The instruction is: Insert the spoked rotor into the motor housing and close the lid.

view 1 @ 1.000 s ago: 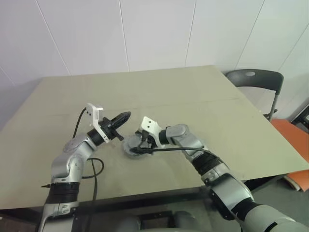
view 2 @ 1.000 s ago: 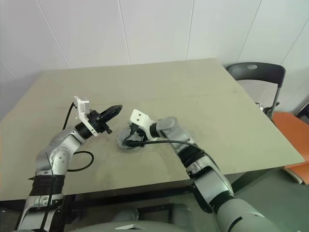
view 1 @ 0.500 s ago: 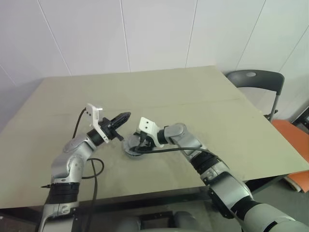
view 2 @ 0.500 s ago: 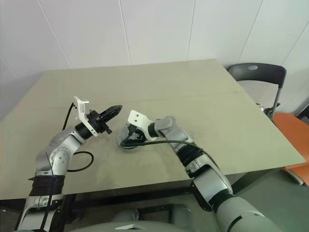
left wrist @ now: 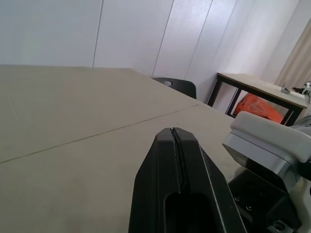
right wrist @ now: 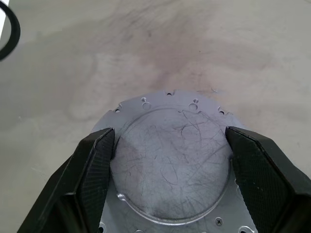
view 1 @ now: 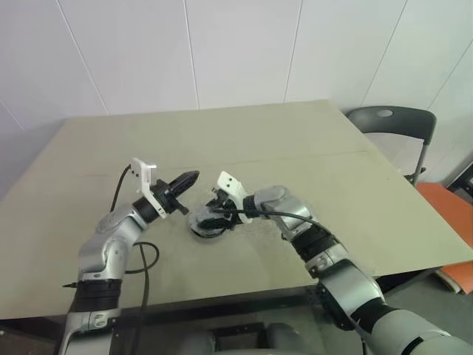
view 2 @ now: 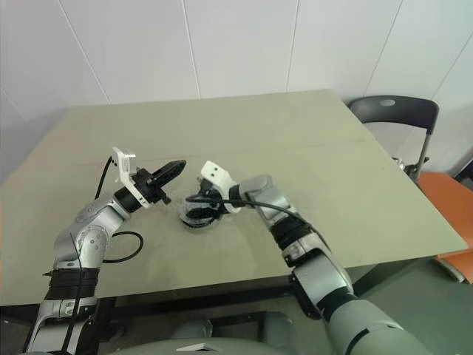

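A pale grey round metal disc (right wrist: 170,165) with small holes near its rim, which I take for the lid, sits between the two fingers (right wrist: 95,160) of my right gripper (right wrist: 170,141); both pads press on its raised centre. From the head, that gripper (view 1: 213,214) is down on a dark round stack (view 1: 205,228) lying mid-table. I cannot tell the motor housing or the spoked rotor apart in that stack. My left gripper (view 1: 194,176) hovers just left of it, above the table, shut and empty, its fingertips (left wrist: 174,133) pressed together.
The stack lies on a wide tan table (view 1: 295,148). A black chair (view 1: 392,122) stands off the far right corner and something orange (view 1: 443,200) beside the right edge. A black cable (view 1: 144,255) loops on the table by my left arm.
My right gripper's fingers have narrowed onto the disc and its wrist has turned, lifting the white camera mount. The left arm has kept still.
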Available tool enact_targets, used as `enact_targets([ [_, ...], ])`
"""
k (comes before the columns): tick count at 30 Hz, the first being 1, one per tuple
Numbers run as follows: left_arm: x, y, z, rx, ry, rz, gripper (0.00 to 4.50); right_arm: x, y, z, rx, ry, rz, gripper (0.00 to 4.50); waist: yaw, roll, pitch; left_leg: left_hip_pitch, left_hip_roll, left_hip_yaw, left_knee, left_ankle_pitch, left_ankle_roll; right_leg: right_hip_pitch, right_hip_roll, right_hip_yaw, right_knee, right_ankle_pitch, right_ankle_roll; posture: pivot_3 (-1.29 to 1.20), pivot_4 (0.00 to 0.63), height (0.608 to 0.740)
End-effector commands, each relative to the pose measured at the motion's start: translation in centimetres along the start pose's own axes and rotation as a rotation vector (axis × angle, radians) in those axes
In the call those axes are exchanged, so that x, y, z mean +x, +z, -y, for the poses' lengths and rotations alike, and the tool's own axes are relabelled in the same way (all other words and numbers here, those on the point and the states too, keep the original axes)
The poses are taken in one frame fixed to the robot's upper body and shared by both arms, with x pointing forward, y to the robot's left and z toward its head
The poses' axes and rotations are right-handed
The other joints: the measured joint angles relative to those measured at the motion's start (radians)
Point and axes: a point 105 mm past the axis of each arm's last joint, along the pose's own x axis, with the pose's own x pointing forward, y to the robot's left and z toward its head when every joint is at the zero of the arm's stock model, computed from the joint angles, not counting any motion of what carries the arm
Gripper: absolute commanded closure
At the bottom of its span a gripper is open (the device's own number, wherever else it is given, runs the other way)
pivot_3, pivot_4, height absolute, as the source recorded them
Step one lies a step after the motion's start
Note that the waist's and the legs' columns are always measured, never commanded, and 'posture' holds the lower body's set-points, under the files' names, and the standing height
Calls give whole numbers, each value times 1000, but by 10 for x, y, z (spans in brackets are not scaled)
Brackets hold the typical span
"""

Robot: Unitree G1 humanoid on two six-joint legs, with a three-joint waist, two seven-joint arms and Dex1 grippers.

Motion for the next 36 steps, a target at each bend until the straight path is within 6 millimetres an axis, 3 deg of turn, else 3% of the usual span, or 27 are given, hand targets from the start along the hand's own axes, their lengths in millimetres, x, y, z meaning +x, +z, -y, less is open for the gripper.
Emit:
enact_targets([
  [1, 2, 13, -1, 49, 5, 38, 4500, -6, 11, 4, -12, 2, 6, 1214, 0, 0, 0, 0, 0, 0, 0, 0, 0, 0, 0, 0, 0, 0, 0, 0, 0, 740],
  [11, 3, 7, 1, 43, 5, 32, 4500, -2, -16, 4, -236, -33, -145, 1214, 0, 0, 0, 0, -1, 0, 0, 0, 0, 0, 0, 0, 0, 0, 0, 0, 0, 740],
  [15, 3, 7, 1, 43, 4, 33, 4500, -1, -16, 1, -245, -26, -138, 1214, 0, 0, 0, 1, -1, 0, 0, 0, 0, 1, 0, -1, 0, 0, 0, 0, 0, 740],
  [21, 0, 8, 8, 19, -50, 17, 4500, -1, -39, -7, -169, 38, -229, 1214, 1, 0, 0, 1, -1, 0, 0, 0, 0, 1, -1, -1, 0, 0, 0, 0, 0, 740],
  [26, -22, 7, 9, 30, -99, -58, 4500, 2, -52, -15, -114, 65, -252, 1214, 0, 0, 0, 1, -1, 0, -1, -1, 2, 1, -1, -1, -1, -1, 1, 0, 0, 740],
  [33, -72, -27, -4, 164, -82, -356, 4500, 3, -57, -18, -100, 59, -261, 1214, -1, 2, -1, 1, -2, 0, -4, -3, 5, 0, -3, 0, -2, -5, -2, 0, 0, 740],
  [36, -78, -30, -7, 185, -69, -369, 4500, 4, -57, -19, -87, 60, -263, 1214, 1, 2, -2, 1, -2, 0, -3, -4, 5, 1, -4, 0, -2, -5, -3, 0, 0, 740],
])
